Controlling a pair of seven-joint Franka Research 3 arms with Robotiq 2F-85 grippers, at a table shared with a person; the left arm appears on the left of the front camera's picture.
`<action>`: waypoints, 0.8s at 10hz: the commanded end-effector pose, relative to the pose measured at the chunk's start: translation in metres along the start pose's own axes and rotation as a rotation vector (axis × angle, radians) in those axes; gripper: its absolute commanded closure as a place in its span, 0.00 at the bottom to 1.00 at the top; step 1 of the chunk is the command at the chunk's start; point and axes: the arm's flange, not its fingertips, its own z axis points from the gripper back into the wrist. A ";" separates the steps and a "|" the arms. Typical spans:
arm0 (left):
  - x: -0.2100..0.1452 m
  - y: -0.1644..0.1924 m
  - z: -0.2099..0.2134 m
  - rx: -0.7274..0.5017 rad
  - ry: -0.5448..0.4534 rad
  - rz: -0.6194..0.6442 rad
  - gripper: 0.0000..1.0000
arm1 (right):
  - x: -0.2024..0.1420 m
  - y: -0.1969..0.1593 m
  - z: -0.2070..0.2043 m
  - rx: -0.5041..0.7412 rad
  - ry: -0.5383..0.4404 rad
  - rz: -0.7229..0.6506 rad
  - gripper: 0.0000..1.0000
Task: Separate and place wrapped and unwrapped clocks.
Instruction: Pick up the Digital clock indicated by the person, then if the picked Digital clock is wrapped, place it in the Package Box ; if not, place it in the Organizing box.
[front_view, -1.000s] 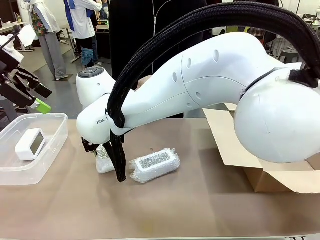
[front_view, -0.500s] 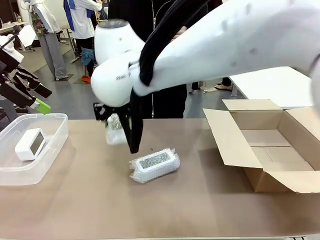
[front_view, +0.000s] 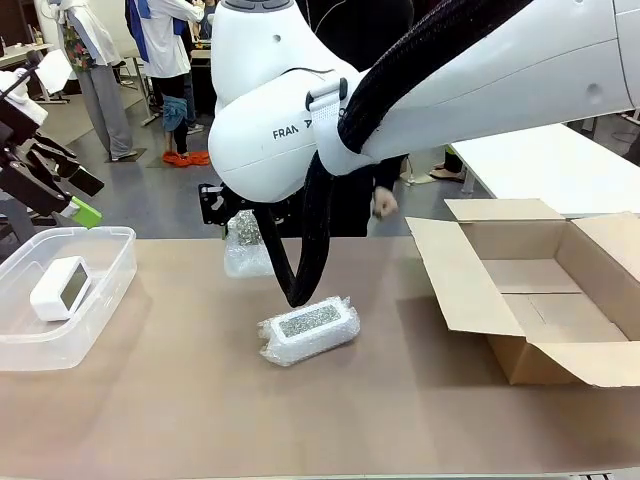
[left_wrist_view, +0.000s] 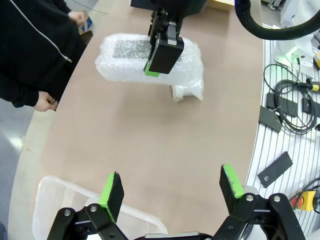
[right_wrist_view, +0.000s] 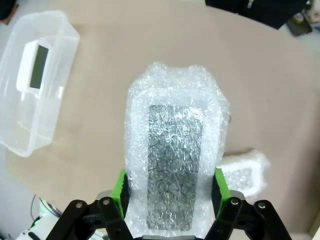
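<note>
My right gripper (front_view: 232, 220) is shut on a bubble-wrapped clock (front_view: 245, 248) and holds it above the table, left of centre. In the right wrist view this wrapped clock (right_wrist_view: 175, 165) stands between the green pads (right_wrist_view: 119, 192), grey speckled face towards the camera. A second wrapped clock (front_view: 308, 331) lies on the table in the middle. The bare white clock (front_view: 60, 288) with its dark screen lies in the clear plastic bin (front_view: 100, 300) at the left. Above that bin hangs my left gripper (left_wrist_view: 170, 187), open with nothing between its fingers.
An open cardboard box (front_view: 545, 300) stands at the right of the table. A person in black (left_wrist_view: 30, 50) stands at the far side, one hand near the table's edge. Bare brown tabletop lies along the front.
My right arm has lifted the wrapped clock off the table, up and slightly to the right. The other wrapped clock, the bin and my left gripper have not moved.
</note>
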 end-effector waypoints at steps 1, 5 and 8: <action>0.001 -0.001 0.000 0.003 0.005 0.003 0.00 | 0.009 0.000 0.000 -0.015 0.003 -0.006 0.44; 0.001 -0.001 0.000 0.003 0.005 0.003 0.00 | 0.009 0.000 0.000 -0.015 0.003 -0.006 0.44; 0.001 -0.001 0.000 0.003 0.005 0.003 0.00 | 0.009 0.000 0.000 -0.015 0.003 -0.006 0.44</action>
